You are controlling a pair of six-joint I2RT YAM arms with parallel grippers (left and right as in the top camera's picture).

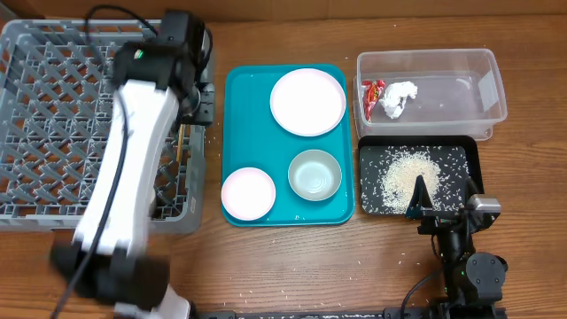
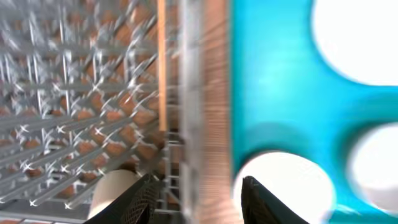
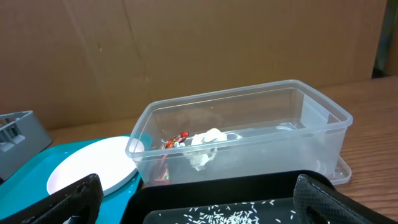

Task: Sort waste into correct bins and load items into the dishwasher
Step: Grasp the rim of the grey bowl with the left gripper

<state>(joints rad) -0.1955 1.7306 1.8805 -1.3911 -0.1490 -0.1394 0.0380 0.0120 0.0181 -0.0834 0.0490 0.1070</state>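
Observation:
The grey dish rack (image 1: 53,106) holds wooden chopsticks (image 1: 182,142) by its right wall. My left gripper (image 1: 204,108) hangs open and empty over that wall; its blurred wrist view shows the gripper (image 2: 199,202), rack lattice (image 2: 74,93), a chopstick (image 2: 160,62) and a pale round thing (image 2: 115,193) in the rack. The plate (image 1: 307,101), small dish (image 1: 248,192) and bowl (image 1: 314,174) sit on the teal tray. The clear tub (image 1: 443,62) holds the red wrapper (image 1: 374,96) and tissue (image 1: 399,97). Rice (image 1: 407,173) lies in the black tray (image 1: 368,199). My right gripper (image 1: 423,202) is open at its front edge.
The teal serving tray (image 1: 257,115) lies between the rack and the bins. A few stray rice grains lie on the wooden table in front of the trays. In the right wrist view a cardboard wall (image 3: 186,50) stands behind the tub (image 3: 323,118).

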